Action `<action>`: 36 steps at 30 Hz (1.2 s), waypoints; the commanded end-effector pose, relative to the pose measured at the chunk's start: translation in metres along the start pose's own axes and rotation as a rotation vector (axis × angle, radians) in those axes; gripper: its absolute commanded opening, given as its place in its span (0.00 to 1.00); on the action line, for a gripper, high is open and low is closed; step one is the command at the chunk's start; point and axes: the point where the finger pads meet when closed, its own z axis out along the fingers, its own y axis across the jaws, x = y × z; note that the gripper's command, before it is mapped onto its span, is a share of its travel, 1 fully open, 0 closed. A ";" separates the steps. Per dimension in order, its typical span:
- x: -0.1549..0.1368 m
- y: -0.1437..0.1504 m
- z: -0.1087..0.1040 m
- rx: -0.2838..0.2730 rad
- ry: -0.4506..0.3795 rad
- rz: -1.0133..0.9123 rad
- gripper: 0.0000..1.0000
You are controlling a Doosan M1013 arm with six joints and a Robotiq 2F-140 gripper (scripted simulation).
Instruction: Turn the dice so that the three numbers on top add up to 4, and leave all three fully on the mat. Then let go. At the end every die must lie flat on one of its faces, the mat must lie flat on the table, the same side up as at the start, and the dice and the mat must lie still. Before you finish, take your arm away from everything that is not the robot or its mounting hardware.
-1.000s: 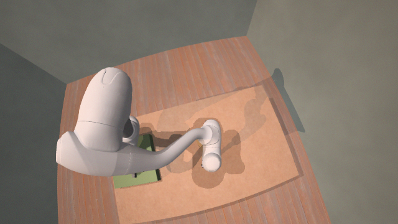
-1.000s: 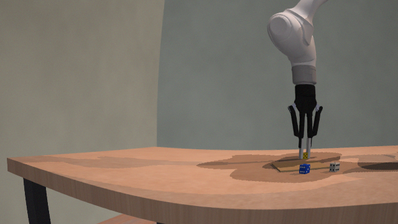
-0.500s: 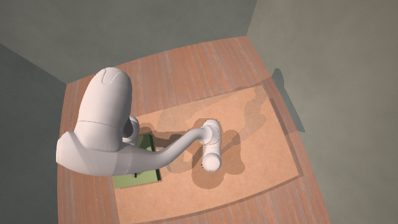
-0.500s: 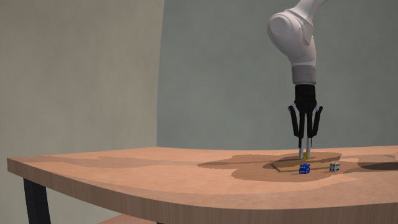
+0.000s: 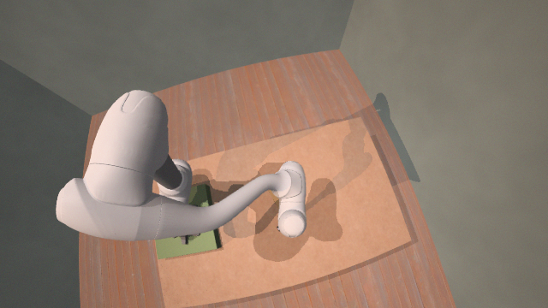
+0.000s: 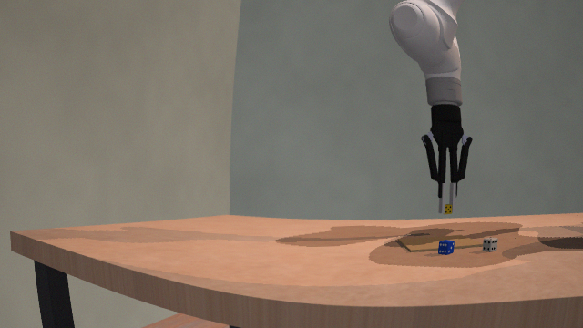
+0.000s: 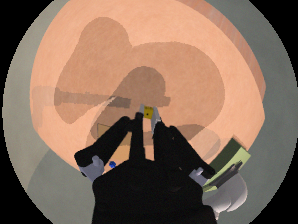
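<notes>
Grey-green walls rise behind the wooden table (image 5: 240,103) (image 6: 182,269) (image 7: 55,90), and broad shadows fall across its pale surface. From my station I have the white arm (image 5: 184,220) (image 6: 442,59) reaching out over the table, its green base plate (image 5: 186,250) (image 7: 242,155) showing in the top and wrist views.

In my exterior view the black gripper (image 6: 446,210) (image 7: 147,111) points straight down, its fingertips raised above the tabletop. I have the jaws clamped on the yellow die (image 6: 448,209) (image 7: 148,112), which sits right at the tips, up in the air and apart from the table. My wrist view agrees: the yellow die shows between the two pale pads.

Below it I can see the thin, flat mat (image 6: 412,248), lying on the table with the gripper's shadow over part of it. The blue die (image 6: 445,247) (image 7: 112,164) stands on the table at the mat's near edge as the exterior camera looks at it, overlapping that edge in my view. Off to the right in that same picture I have the white die (image 6: 490,245), also on the near side of the mat and apart from the blue one. Both look flat on a face to me, but their top numbers are too small and foreshortened to read

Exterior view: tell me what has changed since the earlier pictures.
The black two-finger gripper has risen, lifting the yellow die already between its fingers. The blue die, white die and thin tan mat stayed put.
</notes>
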 end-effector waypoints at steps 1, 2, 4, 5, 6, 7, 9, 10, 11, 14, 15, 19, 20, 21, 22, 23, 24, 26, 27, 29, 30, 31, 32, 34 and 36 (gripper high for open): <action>0.000 0.000 -0.028 0.000 0.000 0.000 0.09; 0.000 0.000 -0.035 0.000 0.000 0.000 0.09; 0.000 0.000 -0.047 0.000 0.000 0.000 0.09; 0.000 0.000 -0.051 0.000 0.000 0.000 0.09; 0.000 0.000 -0.054 0.000 0.000 0.000 0.09; 0.000 0.000 -0.054 0.000 0.000 0.000 0.09; 0.000 0.000 -0.056 0.000 0.000 0.000 0.09; 0.000 0.000 -0.058 0.000 0.000 0.000 0.09; 0.000 0.000 -0.058 0.000 0.000 0.000 0.09; 0.000 0.000 -0.058 0.000 0.000 0.000 0.09; 0.000 0.000 -0.058 0.000 0.000 0.000 0.09; -0.001 0.000 -0.058 0.000 0.000 0.002 0.09; -0.010 -0.002 -0.058 0.000 0.000 0.012 0.09; -0.028 -0.006 -0.059 0.000 0.000 0.033 0.09; -0.054 -0.010 -0.060 0.000 0.000 0.065 0.09; -0.054 -0.010 -0.060 0.000 0.000 0.065 0.09; -0.054 -0.010 -0.060 0.000 0.000 0.065 0.09; -0.085 -0.013 -0.061 0.000 -0.001 0.102 0.09; -0.116 -0.014 -0.062 0.000 -0.001 0.139 0.09; -0.116 -0.014 -0.062 0.000 -0.001 0.139 0.09; -0.142 -0.014 -0.062 0.000 -0.001 0.171 0.09; -0.142 -0.014 -0.062 0.000 -0.001 0.171 0.09; -0.159 -0.013 -0.063 0.000 -0.001 0.192 0.09; -0.167 -0.012 -0.063 0.000 -0.001 0.202 0.09; -0.169 -0.012 -0.063 0.000 -0.001 0.204 0.09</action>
